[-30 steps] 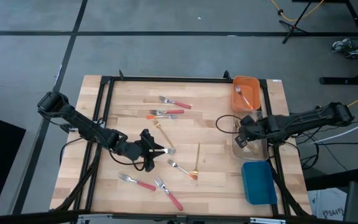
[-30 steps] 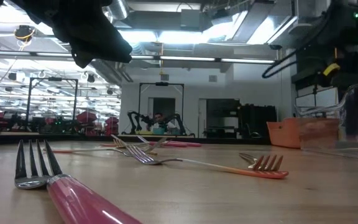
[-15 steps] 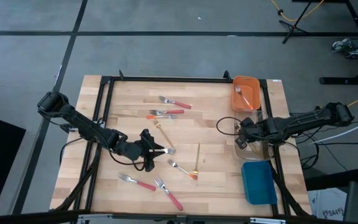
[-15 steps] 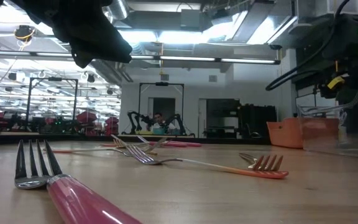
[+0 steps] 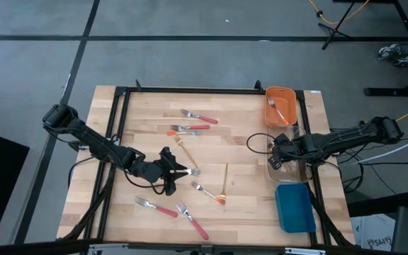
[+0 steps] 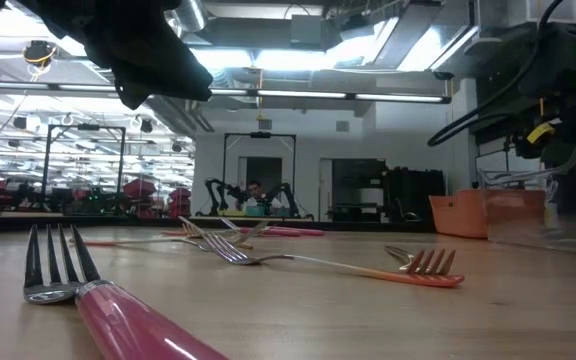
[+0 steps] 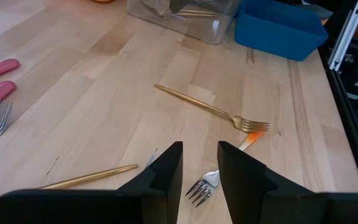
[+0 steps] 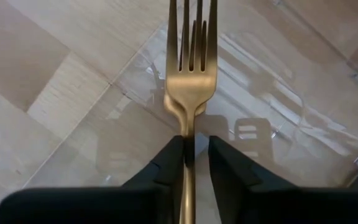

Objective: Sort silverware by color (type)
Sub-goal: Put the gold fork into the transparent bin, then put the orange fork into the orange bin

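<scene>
Silverware lies scattered on the wooden table (image 5: 147,127): pink-handled forks (image 5: 200,117) (image 5: 156,207) (image 5: 192,221), two orange-handled ones (image 5: 188,131), and gold forks (image 5: 225,180) (image 5: 183,149). My left gripper (image 5: 180,172) (image 7: 201,168) hangs open above the table's middle, over the silver head (image 7: 199,188) of an orange-handled fork (image 5: 207,191). My right gripper (image 5: 278,160) (image 8: 196,149) points down into the clear bin (image 5: 287,164). It stands a little open, with a gold fork (image 8: 191,68) between its fingers. My right gripper has the gold fork's neck (image 8: 188,127), just behind the head, between its two fingers. The neck lies against one finger (image 8: 166,168), and a gap shows beside the other. The fingers come from above. Its tines point sideways over the clear bin's floor.
An orange bin (image 5: 280,105) with a fork in it stands at the far right, the clear bin below it, and a blue bin (image 5: 294,207) at the near right. A black frame (image 5: 190,90) runs round the table. Cables hang by the right arm.
My right gripper has sunk a little toward the clear bin and then kept still. The left arm and the forks on the table have not moved.
</scene>
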Robot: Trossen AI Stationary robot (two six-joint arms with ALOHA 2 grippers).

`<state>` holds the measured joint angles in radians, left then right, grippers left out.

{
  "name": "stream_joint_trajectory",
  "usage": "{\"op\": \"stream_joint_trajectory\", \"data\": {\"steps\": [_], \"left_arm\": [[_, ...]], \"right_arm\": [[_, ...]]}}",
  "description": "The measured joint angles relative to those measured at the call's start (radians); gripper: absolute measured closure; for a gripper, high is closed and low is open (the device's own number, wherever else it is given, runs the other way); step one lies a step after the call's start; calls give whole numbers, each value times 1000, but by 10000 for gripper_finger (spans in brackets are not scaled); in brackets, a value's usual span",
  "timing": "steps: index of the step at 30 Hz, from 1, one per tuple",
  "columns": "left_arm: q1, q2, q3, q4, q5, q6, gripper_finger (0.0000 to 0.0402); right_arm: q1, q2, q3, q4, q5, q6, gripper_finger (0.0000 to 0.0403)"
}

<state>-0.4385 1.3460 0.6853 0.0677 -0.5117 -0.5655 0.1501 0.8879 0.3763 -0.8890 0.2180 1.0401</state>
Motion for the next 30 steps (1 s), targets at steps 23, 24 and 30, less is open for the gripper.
{"op": "stream_joint_trajectory", "data": {"steps": [23,24,30], "left_arm": [[1,0,0,3,0,-1,308],[2,0,0,3,0,-1,308],[30,0,0,40,0,0,308]], "right_arm": [[0,-50,166,-151,-51,-60,326],[0,-53,188,-187,-46,-61,326],[0,-62,381,-424,36,-104,326]]}}
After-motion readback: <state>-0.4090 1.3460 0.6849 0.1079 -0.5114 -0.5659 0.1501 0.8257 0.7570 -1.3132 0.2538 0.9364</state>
